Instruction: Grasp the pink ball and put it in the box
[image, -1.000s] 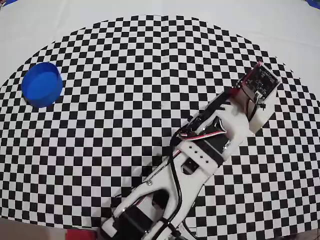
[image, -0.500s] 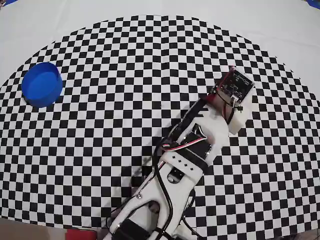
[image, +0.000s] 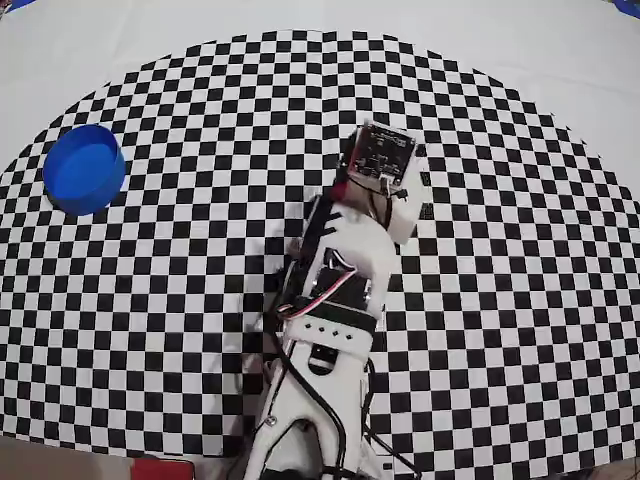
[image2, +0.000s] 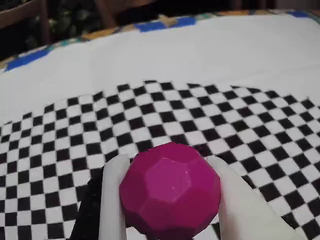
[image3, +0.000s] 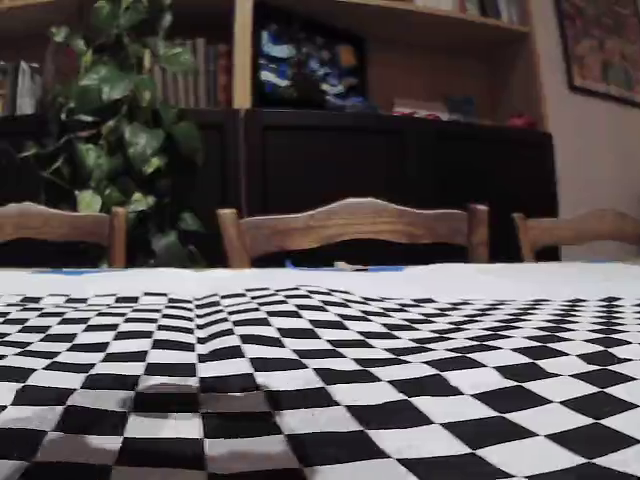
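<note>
The pink ball (image2: 170, 187) is a faceted magenta sphere filling the lower middle of the wrist view, lifted over the checkered cloth. My gripper (image2: 169, 167) is shut on it, with one white finger (image2: 112, 200) pressed to its left side and the other to its right. In the overhead view the gripper (image: 380, 152) sits near the cloth's centre, under the wrist circuit board, and the ball is hidden there. The box (image: 84, 168), a round bright-blue container, stands upright at the cloth's far left edge, well to the left of the gripper. Neither arm, ball nor box shows in the fixed view.
The black-and-white checkered cloth (image: 200, 300) lies on a white table (image: 560, 50). My arm (image: 330, 320) stretches from the bottom edge up to the centre. Wooden chair backs (image3: 350, 225), a plant (image3: 120, 130) and dark shelving stand beyond the table's far edge.
The arm has swung left across the cloth, carrying the gripper head from the right side to near the centre. The blue box has not moved.
</note>
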